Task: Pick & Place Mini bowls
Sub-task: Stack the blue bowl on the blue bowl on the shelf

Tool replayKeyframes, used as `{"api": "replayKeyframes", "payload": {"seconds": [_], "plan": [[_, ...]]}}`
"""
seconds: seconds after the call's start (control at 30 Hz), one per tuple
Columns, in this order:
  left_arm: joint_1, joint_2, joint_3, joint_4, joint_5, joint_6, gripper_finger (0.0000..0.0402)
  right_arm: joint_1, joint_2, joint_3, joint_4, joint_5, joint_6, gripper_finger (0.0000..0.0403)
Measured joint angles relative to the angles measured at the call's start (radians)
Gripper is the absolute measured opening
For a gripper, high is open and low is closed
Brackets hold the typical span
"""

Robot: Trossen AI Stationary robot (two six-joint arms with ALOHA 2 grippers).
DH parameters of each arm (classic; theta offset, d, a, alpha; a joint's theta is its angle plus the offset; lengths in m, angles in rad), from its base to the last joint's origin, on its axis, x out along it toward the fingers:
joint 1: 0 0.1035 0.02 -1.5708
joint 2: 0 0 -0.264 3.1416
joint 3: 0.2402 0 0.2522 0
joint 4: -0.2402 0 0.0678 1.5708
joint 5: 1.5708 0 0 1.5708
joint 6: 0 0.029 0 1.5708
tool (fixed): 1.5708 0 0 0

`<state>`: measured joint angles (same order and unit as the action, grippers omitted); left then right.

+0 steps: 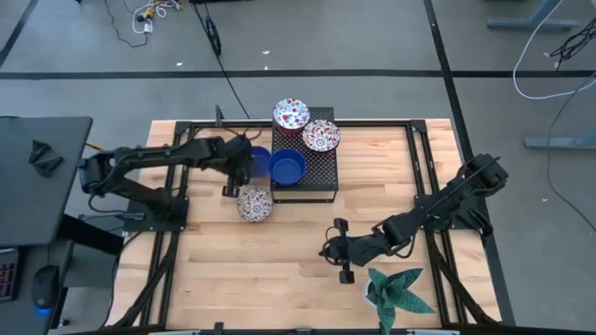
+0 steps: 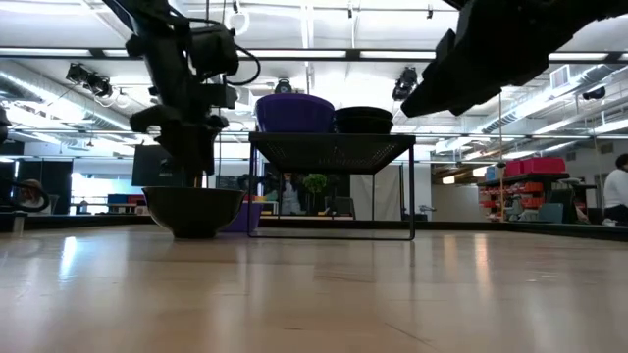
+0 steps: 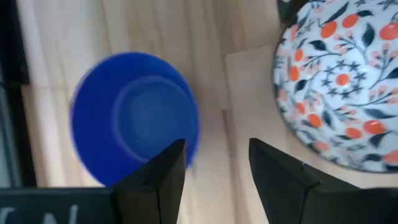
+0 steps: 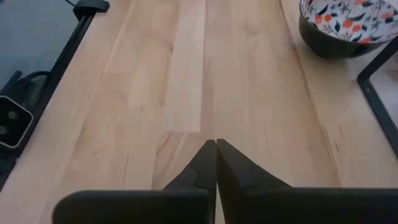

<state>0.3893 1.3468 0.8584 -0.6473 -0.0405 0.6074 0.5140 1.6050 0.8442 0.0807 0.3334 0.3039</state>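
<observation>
Glossy blue bowl [image 3: 134,118] on smooth pale wood table [image 4: 186,81].

Table [image 1: 279,270] is viewed straight down from overhead and level from tabletop height. Wrist cameras are aimed closely down at the wood; floral bowl [image 3: 339,87] is shared by all four views.

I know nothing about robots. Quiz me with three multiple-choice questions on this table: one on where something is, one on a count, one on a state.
1. Where is the potted plant?
A) on the black rack
B) on the table by the right arm
C) inside a bowl

2. How many bowls sit on the black rack?
A) three
B) one
C) six

3. How are the right gripper fingers?
A) wide open
B) holding a bowl
C) shut, empty

Answers: 1 B, it stands on the wood near that arm. 2 A, two patterned, one blue. 3 C, the fingertips meet with nothing between.
</observation>
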Motion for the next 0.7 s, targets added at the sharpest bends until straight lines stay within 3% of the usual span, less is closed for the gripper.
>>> {"api": "replayKeyframes", "payload": {"seconds": [0.23,0.7], "plan": [[0.052,0.089,0.001,0.03,0.017,0.076,0.0155,-0.001,-0.007,-0.016,0.061,0.0,-0.033,0.0006],[0.063,0.22,0.0,0.098,-0.018,0.085,0.0073,-0.002,-0.006,-0.016,0.071,0.0,-0.036,0.0007]]}}
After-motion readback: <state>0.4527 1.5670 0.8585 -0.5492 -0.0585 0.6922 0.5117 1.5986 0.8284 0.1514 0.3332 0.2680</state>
